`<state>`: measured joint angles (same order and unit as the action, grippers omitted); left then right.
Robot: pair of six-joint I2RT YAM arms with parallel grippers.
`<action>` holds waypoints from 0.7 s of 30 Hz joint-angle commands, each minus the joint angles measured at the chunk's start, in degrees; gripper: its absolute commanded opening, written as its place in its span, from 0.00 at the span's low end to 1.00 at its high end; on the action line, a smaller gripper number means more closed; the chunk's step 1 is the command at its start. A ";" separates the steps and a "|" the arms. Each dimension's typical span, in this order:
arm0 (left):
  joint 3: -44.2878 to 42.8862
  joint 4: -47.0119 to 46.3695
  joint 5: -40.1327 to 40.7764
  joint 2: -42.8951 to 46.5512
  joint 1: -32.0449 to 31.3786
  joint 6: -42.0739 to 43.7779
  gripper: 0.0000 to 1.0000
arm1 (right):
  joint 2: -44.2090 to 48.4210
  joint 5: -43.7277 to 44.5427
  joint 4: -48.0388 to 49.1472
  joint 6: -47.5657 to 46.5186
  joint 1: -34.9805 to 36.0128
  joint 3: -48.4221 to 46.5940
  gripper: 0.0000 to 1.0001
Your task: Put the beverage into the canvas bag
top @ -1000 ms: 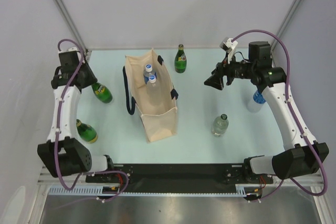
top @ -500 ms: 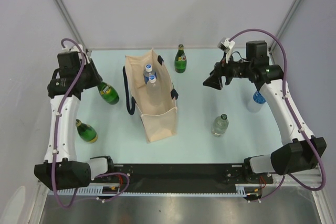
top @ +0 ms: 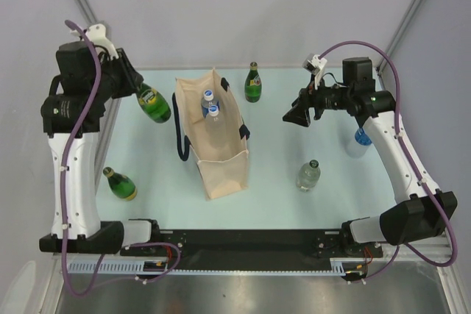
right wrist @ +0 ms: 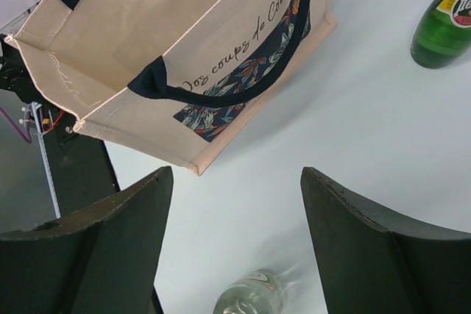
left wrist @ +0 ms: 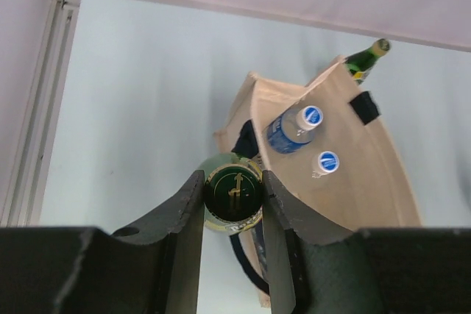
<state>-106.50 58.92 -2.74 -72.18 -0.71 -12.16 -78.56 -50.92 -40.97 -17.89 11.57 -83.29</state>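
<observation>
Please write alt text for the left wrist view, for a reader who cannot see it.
The left tool grips a green bottle, seen cap first. Beyond it, an open canvas bag holds two blue-capped water bottles.

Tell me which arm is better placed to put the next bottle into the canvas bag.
Left. The left pincer grips a green bottle aloft beside the open canvas bag; the right pincer is open, empty, farther away.
</observation>
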 commanded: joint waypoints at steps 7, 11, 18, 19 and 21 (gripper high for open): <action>-27.79 -0.20 1.95 -10.87 -9.12 -3.57 0.00 | 0.08 -1.82 -0.34 -1.71 0.20 -1.27 0.76; -27.98 -0.82 2.30 -12.98 -12.55 -3.74 0.00 | 0.25 -1.56 -0.69 -2.06 0.20 -1.00 0.76; -27.89 -2.58 2.65 -17.46 -17.13 -2.61 0.00 | 0.60 -1.20 -0.43 -2.15 0.12 0.40 0.76; -27.63 -2.49 2.66 -17.90 -17.91 -2.34 0.00 | 0.69 -1.20 -0.34 -2.15 0.03 0.58 0.76; -26.22 -2.58 4.48 -18.78 -18.54 -1.38 0.00 | 1.04 -1.12 -0.25 -2.15 -0.23 1.37 0.76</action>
<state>-131.04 64.60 -0.23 -91.33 -17.72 -13.47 -78.56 -51.33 -41.71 -19.38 11.55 -83.02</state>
